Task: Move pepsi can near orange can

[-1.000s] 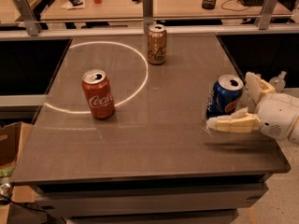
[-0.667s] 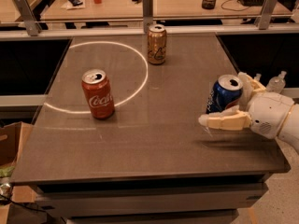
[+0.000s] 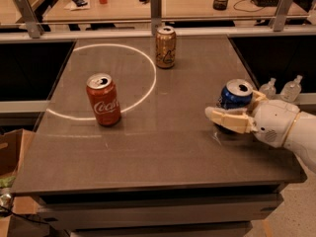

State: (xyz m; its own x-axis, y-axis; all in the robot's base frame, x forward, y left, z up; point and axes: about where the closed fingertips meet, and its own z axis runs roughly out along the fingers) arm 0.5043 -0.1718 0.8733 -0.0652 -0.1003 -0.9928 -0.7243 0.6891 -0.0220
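Note:
The pepsi can, dark blue with a silver top, stands near the right edge of the grey table. My gripper reaches in from the right. Its near finger lies across the can's lower front and its far finger is behind the can, so the jaws are around it but not yet closed on it. The orange can, golden-bronze with a dark curly mark, stands upright at the table's far middle, well apart from the pepsi can.
A red Coca-Cola can stands at the left of the table on a white circle line. Two small clear bottles stand beyond the right edge. A cardboard box sits on the floor at the left.
My gripper has slid left along the pepsi can and its near finger has moved in against the can's front. The can has stayed almost in place.

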